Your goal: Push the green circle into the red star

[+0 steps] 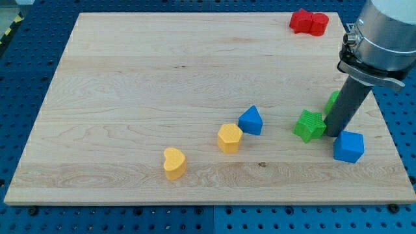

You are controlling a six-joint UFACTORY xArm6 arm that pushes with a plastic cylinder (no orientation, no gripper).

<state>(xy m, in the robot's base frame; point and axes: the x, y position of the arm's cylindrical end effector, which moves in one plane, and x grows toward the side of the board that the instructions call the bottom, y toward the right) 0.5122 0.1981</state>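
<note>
A green block [333, 101], mostly hidden behind my rod, shows at the view's right; its shape is hard to make out. Two red blocks sit touching at the view's top right: the left one [300, 21] looks like the star, the right one [319, 23] is unclear. My tip [333, 134] rests on the board just below the hidden green block. It stands between a green star [309, 125] on its left and a blue cube [349, 146] on its lower right, close to both.
A blue triangle-like block [251, 120], a yellow hexagon [229, 138] and a yellow heart [174, 162] lie in a diagonal line toward the view's lower left. The wooden board's right edge [383, 130] is close to the tip.
</note>
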